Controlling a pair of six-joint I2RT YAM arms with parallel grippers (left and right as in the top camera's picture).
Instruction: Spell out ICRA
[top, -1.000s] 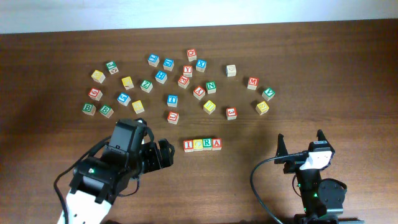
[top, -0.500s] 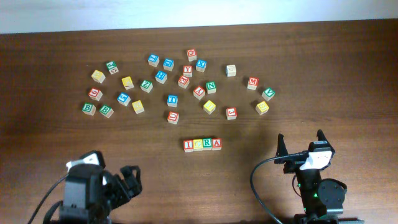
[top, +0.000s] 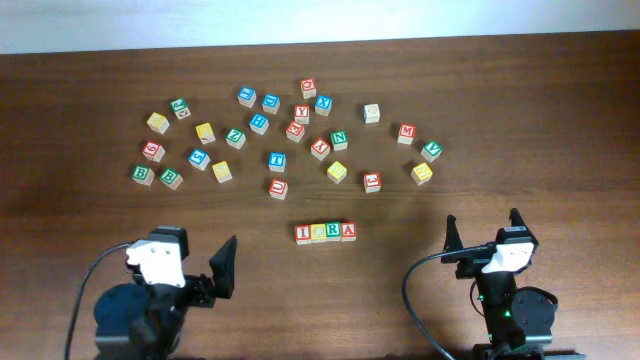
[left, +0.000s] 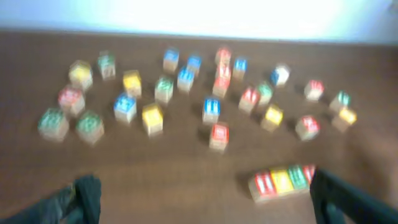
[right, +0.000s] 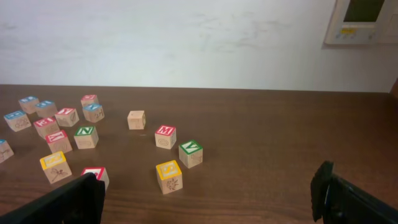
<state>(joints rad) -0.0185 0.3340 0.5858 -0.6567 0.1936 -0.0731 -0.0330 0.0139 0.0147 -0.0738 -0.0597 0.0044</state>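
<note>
Row of four blocks (top: 325, 232) reading I-C-R-A, touching, mid-table (top: 560, 120) toward the robot-side edge. Loose blocks (top: 277, 160) scattered toward the far edge. Left gripper (top: 203, 243) and right gripper (top: 483, 222): jaws released, empty.

bare table (top: 400, 290) all along the near side of the ICRA row (top: 326, 232), open lane at far right, loose letter cubes (top: 277, 160) crowded behind it, red 3 cube (top: 372, 181) nearest its right end
</note>
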